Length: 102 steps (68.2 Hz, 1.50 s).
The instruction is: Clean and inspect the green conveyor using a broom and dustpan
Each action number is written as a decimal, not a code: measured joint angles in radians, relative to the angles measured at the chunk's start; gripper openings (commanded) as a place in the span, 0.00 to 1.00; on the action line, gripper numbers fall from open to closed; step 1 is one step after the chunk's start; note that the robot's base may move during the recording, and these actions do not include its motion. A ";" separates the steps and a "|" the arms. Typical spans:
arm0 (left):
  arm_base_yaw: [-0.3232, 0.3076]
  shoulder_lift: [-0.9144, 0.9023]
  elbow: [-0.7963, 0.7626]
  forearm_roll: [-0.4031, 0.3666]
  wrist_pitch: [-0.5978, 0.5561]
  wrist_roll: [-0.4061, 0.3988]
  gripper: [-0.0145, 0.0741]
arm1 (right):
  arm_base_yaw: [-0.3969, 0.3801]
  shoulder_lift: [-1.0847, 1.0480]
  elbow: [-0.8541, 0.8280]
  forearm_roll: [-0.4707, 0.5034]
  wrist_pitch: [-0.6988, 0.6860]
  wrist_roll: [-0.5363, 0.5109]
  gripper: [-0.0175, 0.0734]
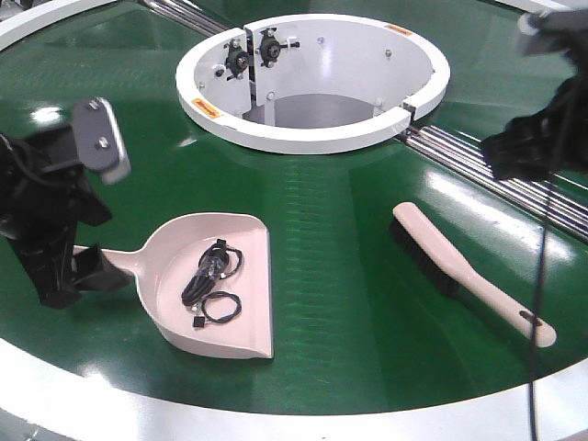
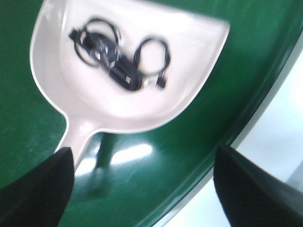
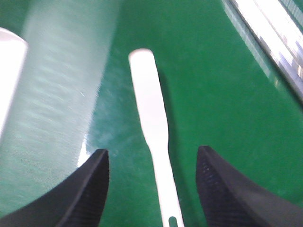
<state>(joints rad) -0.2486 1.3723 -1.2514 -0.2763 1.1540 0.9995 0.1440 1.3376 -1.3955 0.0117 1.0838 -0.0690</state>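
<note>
The green conveyor [image 1: 349, 239] fills the front view. The pale dustpan [image 1: 230, 248] lies on it at the left, with its handle pointing left. My left gripper [image 1: 87, 271] is open at the end of that handle. In the left wrist view the dustpan [image 2: 128, 101] lies ahead, and its handle runs down beside one finger of the left gripper [image 2: 142, 189], not gripped. The broom [image 1: 469, 276] lies at the right, bristles down. My right gripper [image 1: 519, 147] hangs above it, open. In the right wrist view the broom [image 3: 149, 109] runs between the open jaws of the right gripper [image 3: 151, 189], well below them.
A black cable bundle [image 1: 211, 280] lies in the dustpan and also shows in the left wrist view [image 2: 113, 56]. The white central hub [image 1: 312, 73] stands at the back. Metal rails [image 1: 496, 165] run along the right. The white outer rim [image 1: 276, 418] runs along the front.
</note>
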 measured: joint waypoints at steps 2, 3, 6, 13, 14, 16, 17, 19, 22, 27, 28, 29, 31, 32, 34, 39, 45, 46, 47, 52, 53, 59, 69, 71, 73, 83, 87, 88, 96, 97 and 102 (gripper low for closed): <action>0.000 -0.022 0.000 -0.024 0.000 -0.045 0.75 | 0.000 -0.029 0.005 0.008 -0.003 -0.014 0.64; 0.000 -0.030 0.000 -0.031 0.001 -0.063 0.75 | 0.000 -0.044 0.010 0.013 -0.007 -0.018 0.64; 0.000 -0.052 0.000 -0.051 0.005 -0.117 0.73 | 0.000 -0.100 0.036 0.031 -0.021 -0.029 0.64; 0.000 -0.092 0.000 -0.065 0.007 -0.219 0.69 | 0.000 -0.238 0.146 0.059 -0.113 -0.044 0.64; 0.000 -0.098 0.000 -0.066 0.008 -0.226 0.69 | 0.000 -0.258 0.165 0.061 -0.129 -0.044 0.64; 0.000 -0.107 0.000 -0.067 0.010 -0.241 0.68 | 0.000 -0.298 0.205 0.066 -0.162 -0.045 0.64; 0.000 -0.111 0.000 -0.068 0.012 -0.246 0.67 | 0.000 -0.318 0.226 0.068 -0.179 -0.045 0.64; 0.000 -0.121 0.000 -0.071 0.014 -0.250 0.66 | 0.000 -0.367 0.268 0.071 -0.213 -0.045 0.64; 0.000 -0.139 0.001 -0.079 0.015 -0.255 0.65 | 0.000 -0.425 0.343 0.076 -0.276 -0.048 0.64; 0.000 -0.175 0.018 -0.105 0.006 -0.260 0.63 | 0.000 -0.526 0.460 0.088 -0.372 -0.067 0.64; 0.000 -0.188 0.025 -0.113 0.002 -0.260 0.62 | 0.000 -0.543 0.481 0.092 -0.388 -0.073 0.64; 0.000 -0.197 0.036 -0.119 -0.003 -0.260 0.62 | 0.000 -0.561 0.501 0.096 -0.402 -0.081 0.64; 0.000 -0.222 0.059 -0.135 -0.020 -0.260 0.62 | 0.000 -0.604 0.550 0.109 -0.436 -0.098 0.64; 0.000 -0.233 0.069 -0.142 -0.034 -0.260 0.62 | 0.000 -0.621 0.569 0.116 -0.450 -0.106 0.64; 0.000 -0.255 0.093 -0.155 -0.055 -0.260 0.62 | 0.000 -0.663 0.615 0.134 -0.480 -0.121 0.64; 0.000 -0.329 0.169 -0.192 -0.121 -0.260 0.62 | 0.000 -0.751 0.710 0.181 -0.543 -0.167 0.64; 0.000 -0.421 0.293 -0.230 -0.208 -0.260 0.62 | 0.000 -0.863 0.821 0.253 -0.614 -0.244 0.64; 0.000 -0.435 0.313 -0.235 -0.219 -0.260 0.62 | 0.000 -0.879 0.836 0.263 -0.622 -0.256 0.64; 0.000 -0.451 0.333 -0.240 -0.230 -0.260 0.62 | 0.000 -0.895 0.850 0.273 -0.631 -0.268 0.64; 0.000 -0.553 0.456 -0.255 -0.295 -0.260 0.62 | 0.000 -0.983 0.922 0.329 -0.679 -0.339 0.64; 0.000 -0.572 0.477 -0.256 -0.305 -0.260 0.62 | 0.000 -1.006 0.934 0.339 -0.683 -0.344 0.64; 0.000 -0.717 0.615 -0.259 -0.388 -0.267 0.62 | 0.000 -1.106 1.015 0.398 -0.735 -0.413 0.64; 0.000 -0.969 0.804 -0.255 -0.564 -0.356 0.62 | 0.000 -1.209 1.122 0.434 -0.804 -0.450 0.64; 0.000 -1.015 0.839 -0.245 -0.603 -0.373 0.62 | 0.000 -1.217 1.136 0.435 -0.819 -0.451 0.64; 0.000 -1.055 0.865 -0.236 -0.635 -0.383 0.62 | 0.000 -1.219 1.149 0.437 -0.832 -0.453 0.64; 0.000 -1.159 0.992 -0.198 -0.773 -0.409 0.60 | 0.000 -1.211 1.184 0.457 -0.871 -0.452 0.63; 0.000 -1.165 1.010 -0.197 -0.791 -0.414 0.56 | 0.000 -1.201 1.185 0.465 -0.873 -0.452 0.59; 0.000 -1.166 1.012 -0.197 -0.794 -0.414 0.53 | 0.000 -1.200 1.185 0.466 -0.873 -0.452 0.57; 0.000 -1.166 1.014 -0.197 -0.807 -0.417 0.23 | 0.000 -1.195 1.185 0.478 -0.871 -0.452 0.28; 0.000 -1.166 1.014 -0.197 -0.807 -0.417 0.20 | 0.000 -1.195 1.185 0.480 -0.868 -0.452 0.25; 0.000 -1.166 1.014 -0.198 -0.807 -0.417 0.15 | 0.000 -1.195 1.185 0.485 -0.866 -0.452 0.18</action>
<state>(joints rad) -0.2486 0.2068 -0.2373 -0.4743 0.3473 0.5829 0.1440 0.1421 -0.2104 0.4967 0.2178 -0.5209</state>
